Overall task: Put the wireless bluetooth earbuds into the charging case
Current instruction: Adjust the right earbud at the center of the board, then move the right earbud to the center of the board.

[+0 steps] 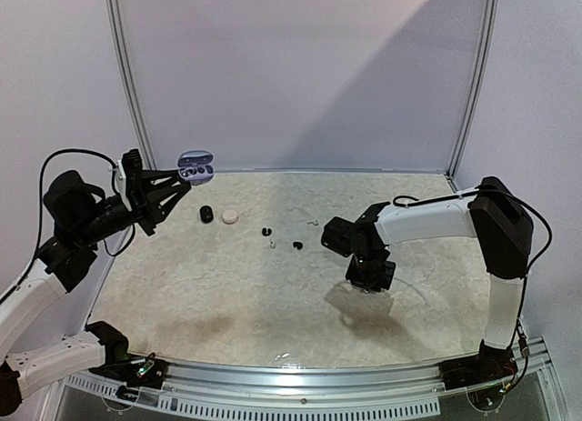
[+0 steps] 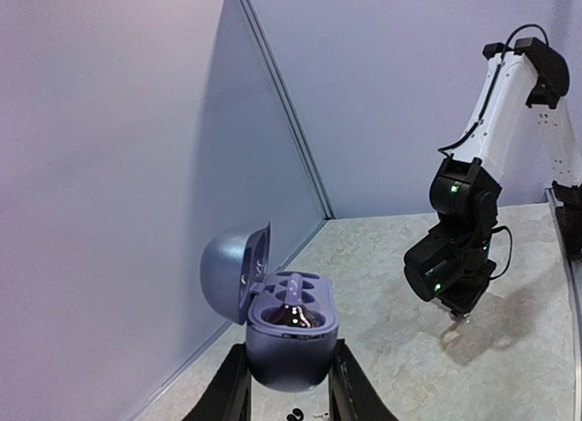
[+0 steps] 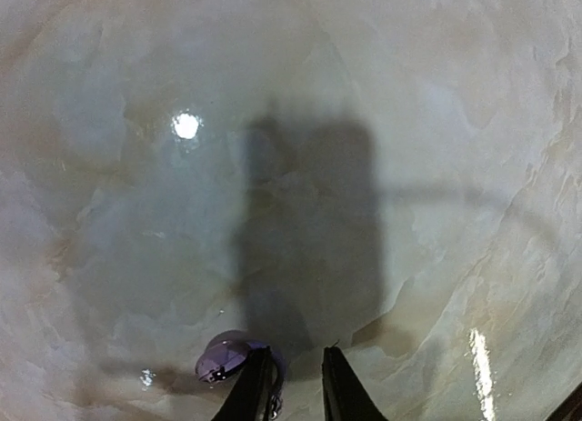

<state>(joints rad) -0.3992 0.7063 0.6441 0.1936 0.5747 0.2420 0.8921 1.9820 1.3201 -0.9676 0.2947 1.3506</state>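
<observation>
My left gripper [image 1: 185, 179] is raised at the far left and shut on an open purple charging case [image 1: 195, 166]. In the left wrist view the case [image 2: 291, 335] sits between the two fingers [image 2: 229, 385], lid up, with one dark bud in a socket [image 2: 298, 317]. My right gripper [image 1: 368, 277] points down close over the table, right of centre. In the right wrist view its jaws [image 3: 296, 355] stand slightly apart with part of a purple earbud showing between them. The rest of the earbud [image 3: 221, 359] lies on the table just outside the left finger [image 3: 256, 385], touching it.
On the table behind centre lie a small black case [image 1: 206, 214], a white round case [image 1: 230, 215], two black buds [image 1: 265, 230] [image 1: 297, 245] and a whitish bud [image 1: 273, 243]. Grey walls stand at the back and sides.
</observation>
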